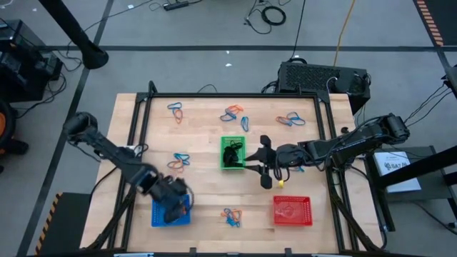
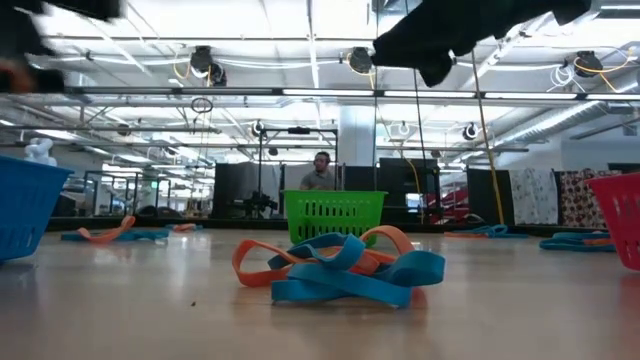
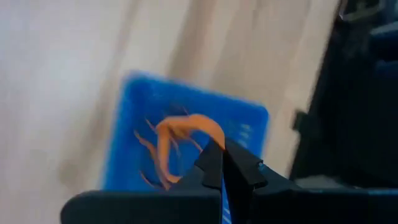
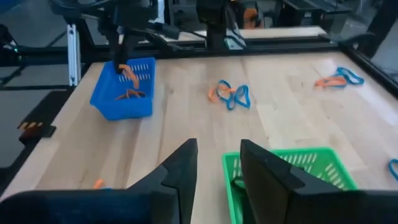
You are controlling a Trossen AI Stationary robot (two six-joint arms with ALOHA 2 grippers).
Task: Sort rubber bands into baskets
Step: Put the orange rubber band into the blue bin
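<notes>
My left gripper (image 1: 173,202) is over the blue basket (image 1: 171,213) at the table's near left, shut on an orange rubber band (image 3: 186,132). More orange bands (image 4: 132,94) lie in that basket. My right gripper (image 1: 258,161) is open and empty, just right of the green basket (image 1: 232,153), which holds black bands (image 1: 231,154). In the right wrist view its fingers (image 4: 184,167) stand beside the green basket's near corner (image 4: 292,167). The red basket (image 1: 291,210) stands at the near right. Loose orange and blue bands lie in small heaps on the table (image 1: 180,161). My left gripper pinches the orange rubber band at one end of its loop (image 3: 211,144) between its two fingertips. The fingers come from above, pointing down. The band hangs below them (image 4: 127,73), lifted clear, over the inside of the blue basket.
Heaps of bands lie at the far left (image 1: 175,109), far middle (image 1: 233,114), far right (image 1: 289,120) and near middle (image 1: 230,216); the last shows close in the low view (image 2: 340,270). A black frame (image 1: 143,107) borders the table. A person (image 2: 320,172) stands far behind.
</notes>
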